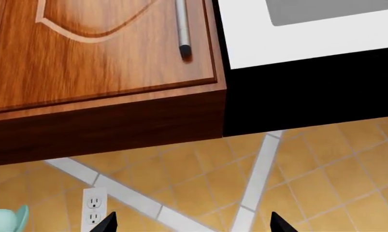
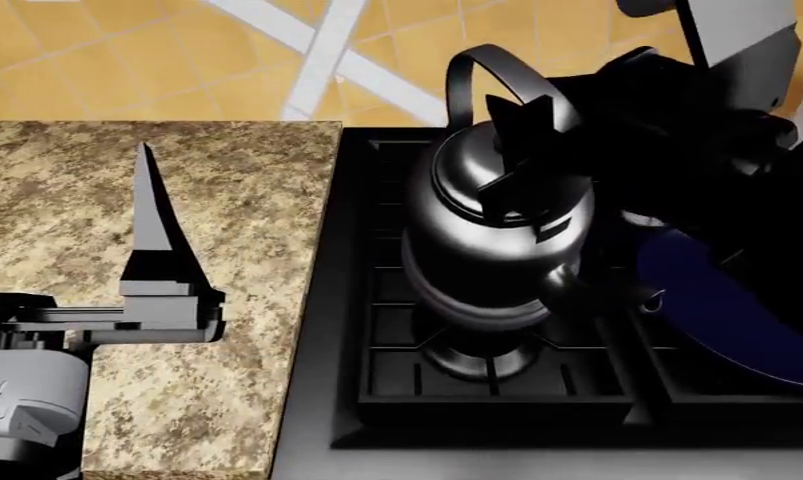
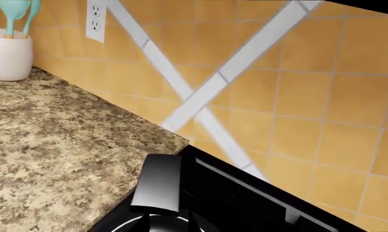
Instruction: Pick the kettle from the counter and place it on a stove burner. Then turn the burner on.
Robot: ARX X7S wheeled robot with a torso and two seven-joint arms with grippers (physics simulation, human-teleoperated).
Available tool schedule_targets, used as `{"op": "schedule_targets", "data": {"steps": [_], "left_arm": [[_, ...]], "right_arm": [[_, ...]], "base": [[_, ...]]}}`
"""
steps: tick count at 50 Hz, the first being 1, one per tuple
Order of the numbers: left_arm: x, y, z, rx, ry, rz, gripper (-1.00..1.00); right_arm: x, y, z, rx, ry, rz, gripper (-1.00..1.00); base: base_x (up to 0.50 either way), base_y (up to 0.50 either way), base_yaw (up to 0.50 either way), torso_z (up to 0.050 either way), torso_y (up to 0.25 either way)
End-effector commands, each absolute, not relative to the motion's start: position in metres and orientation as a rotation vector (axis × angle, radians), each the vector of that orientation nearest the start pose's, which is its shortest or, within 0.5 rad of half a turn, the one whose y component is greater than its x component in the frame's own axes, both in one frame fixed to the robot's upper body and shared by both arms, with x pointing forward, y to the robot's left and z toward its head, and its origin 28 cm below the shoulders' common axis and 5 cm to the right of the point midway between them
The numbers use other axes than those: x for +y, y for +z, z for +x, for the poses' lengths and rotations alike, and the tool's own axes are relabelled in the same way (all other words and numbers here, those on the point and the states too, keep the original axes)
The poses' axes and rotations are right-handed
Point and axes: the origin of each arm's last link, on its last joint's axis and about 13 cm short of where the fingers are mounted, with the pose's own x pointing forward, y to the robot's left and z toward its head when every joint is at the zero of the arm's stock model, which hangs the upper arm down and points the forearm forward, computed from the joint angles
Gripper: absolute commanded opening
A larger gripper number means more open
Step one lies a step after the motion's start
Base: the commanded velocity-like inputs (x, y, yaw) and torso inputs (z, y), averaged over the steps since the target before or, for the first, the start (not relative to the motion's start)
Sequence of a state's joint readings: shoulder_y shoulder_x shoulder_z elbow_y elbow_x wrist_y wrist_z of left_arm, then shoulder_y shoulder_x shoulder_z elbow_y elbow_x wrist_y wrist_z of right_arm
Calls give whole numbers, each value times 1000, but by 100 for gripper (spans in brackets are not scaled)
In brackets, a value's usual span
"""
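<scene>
Head view: the right gripper [image 2: 524, 150] comes in from above and is clamped on the arched handle of the kettle [image 2: 495, 240], so the kettle hangs directly beneath the tool, its long axis upright, its spout away from the counter. The base sits directly over the stove burner [image 2: 488, 358]; whether it touches the grate or hangs just above it cannot be told. A dark blue frying pan [image 2: 735, 310] lies just beside the kettle, away from the counter [image 2: 81, 190]. The left gripper [image 2: 154, 225] hovers over the counter, well apart from the kettle, jaws apart.

Left wrist view: the left fingertips stand spread at the frame edge, facing tiled wall, an outlet [image 1: 93, 210] and a wooden cabinet [image 1: 97, 72]; no kettle here.

Right wrist view: the kettle's handle [image 3: 158, 186] sits right at the tool, with counter and wall beyond. The right arm is plainly the nearer one; lowering straight down and letting go looks like the coming move.
</scene>
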State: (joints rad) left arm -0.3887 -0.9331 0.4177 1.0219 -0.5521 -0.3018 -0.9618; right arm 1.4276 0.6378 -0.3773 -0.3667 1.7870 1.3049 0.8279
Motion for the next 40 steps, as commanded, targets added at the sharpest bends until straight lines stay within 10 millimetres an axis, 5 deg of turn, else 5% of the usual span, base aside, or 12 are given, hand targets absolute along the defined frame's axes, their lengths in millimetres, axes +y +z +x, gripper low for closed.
{"op": "schedule_targets", "data": {"steps": [1,40], "left_arm": [[226,223,159,-686,61,134,100],[226,222,160,-684,64,137,100]], "right_arm": [[-111,341,227,6,275,-252,-100],[-114,306,242,112,267,-228,-100]], "base": [[0,0,0,0,0],[0,0,0,0,1]]}}
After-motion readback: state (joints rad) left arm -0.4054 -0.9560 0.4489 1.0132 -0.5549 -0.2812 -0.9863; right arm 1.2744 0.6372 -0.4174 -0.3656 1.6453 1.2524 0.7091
